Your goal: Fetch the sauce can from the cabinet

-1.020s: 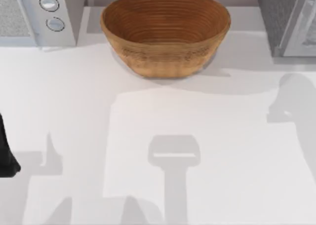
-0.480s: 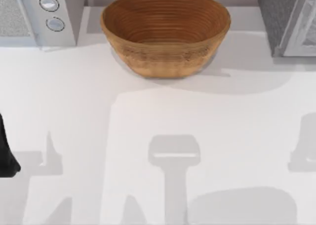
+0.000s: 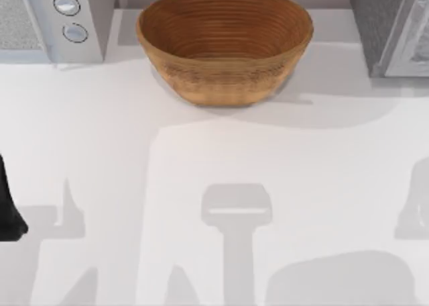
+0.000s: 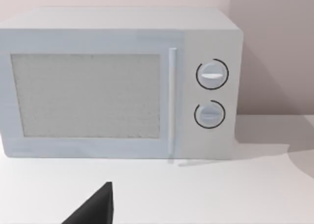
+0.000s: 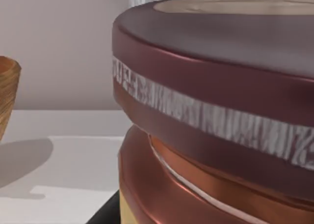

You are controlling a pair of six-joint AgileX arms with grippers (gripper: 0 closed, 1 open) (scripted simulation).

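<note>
The white table [image 3: 100, 131] spreads under the top camera, crossed by grey shadows. At its far right corner stands the cabinet [image 3: 375, 24], dark speckled grey with a pale framed door panel along its right side. Across from it, at the far left, sits the white appliance [image 3: 47, 21] with two round knobs; my left wrist camera faces it head-on and shows its mesh window and upright handle, which the top view barely gives. Between the two, at the far middle, rests the woven basket [image 3: 224, 47], and its edge also peeks into my right wrist view.

My left arm [image 3: 8, 212] is parked at the table's left edge; a dark tip of my left gripper [image 4: 95, 209] shows in its wrist view, though I cannot tell how its fingers stand.

The sauce can [image 5: 221, 111] looms right against my right wrist camera, maroon rim over coppery sides. Whether my right gripper pinches it I cannot tell.
</note>
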